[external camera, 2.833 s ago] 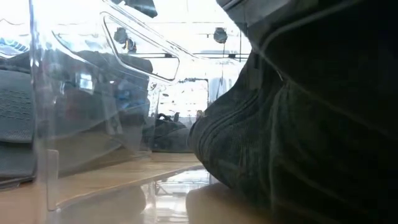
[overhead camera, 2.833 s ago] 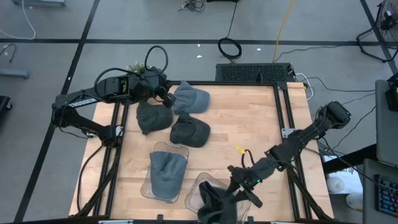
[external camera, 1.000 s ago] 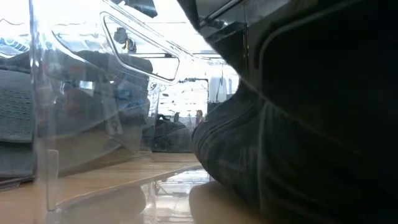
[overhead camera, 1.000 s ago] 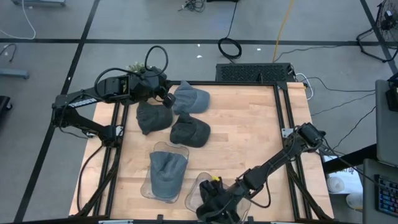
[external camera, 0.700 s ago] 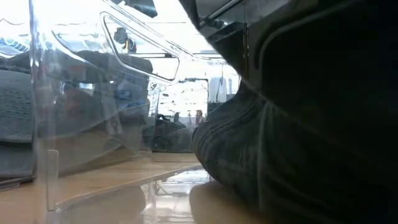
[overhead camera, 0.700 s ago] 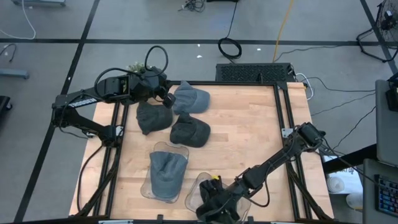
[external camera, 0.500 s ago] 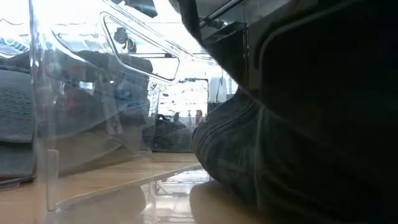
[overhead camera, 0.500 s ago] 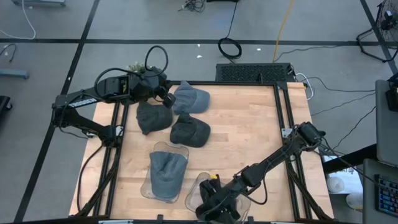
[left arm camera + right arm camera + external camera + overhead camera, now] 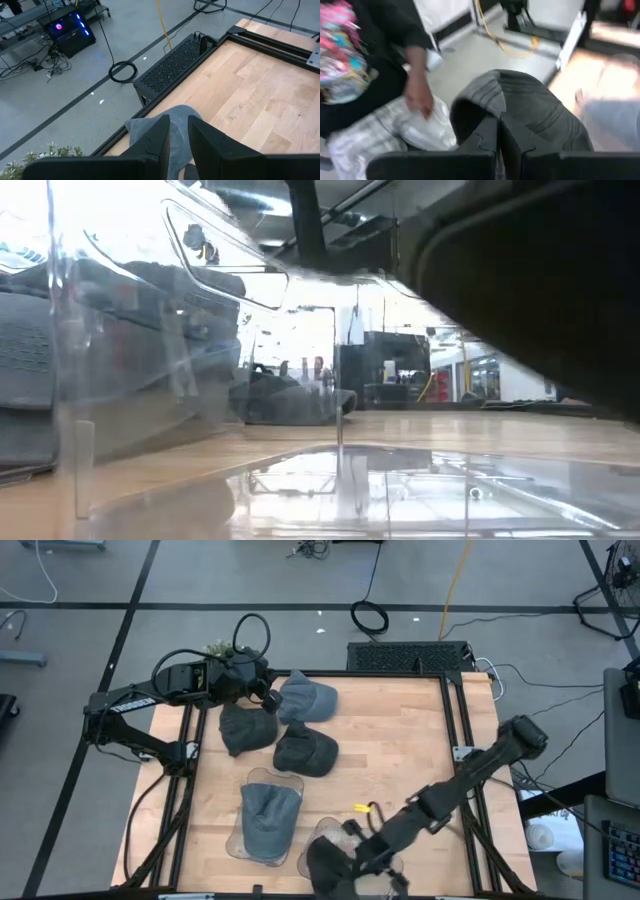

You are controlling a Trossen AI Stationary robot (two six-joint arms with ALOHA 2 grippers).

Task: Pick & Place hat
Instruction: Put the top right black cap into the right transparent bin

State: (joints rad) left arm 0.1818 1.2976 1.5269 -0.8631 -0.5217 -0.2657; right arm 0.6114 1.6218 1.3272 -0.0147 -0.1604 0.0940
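Right gripper: the right gripper (image 9: 345,858) is seen in the high view at the near edge of the light wooden table (image 9: 400,750), reached out over the clear plastic hat stand on the right (image 9: 325,832); in the right wrist view its dark fingers (image 9: 487,137) are pressed together, pinching the fabric of a dark grey ribbed cap (image 9: 520,107).
Held cap: the dark grey ribbed cap is lifted clear of the table, as shown by the low view, where its dark underside (image 9: 530,270) hangs above the bare wood.
Left gripper: the left gripper (image 9: 262,692) is parked at the far left corner of the table, just beside a light blue-grey cap (image 9: 305,697); in the left wrist view its fingers (image 9: 155,137) are set only a narrow gap apart, with nothing between them, above that same cap (image 9: 175,135).
Other caps: two dark grey caps are laid near the left arm, one (image 9: 245,728) nearer the table's left edge and one (image 9: 305,750) beside it toward the middle, the two touching or nearly so.
Left stand: a second clear plastic hat stand (image 9: 262,830) is placed left of the first, with a blue-grey cap (image 9: 268,815) set on it.
Beyond the table: a person in a dark top (image 9: 375,50) is seen in the right wrist view, with one hand (image 9: 417,102) hanging by light trousers.
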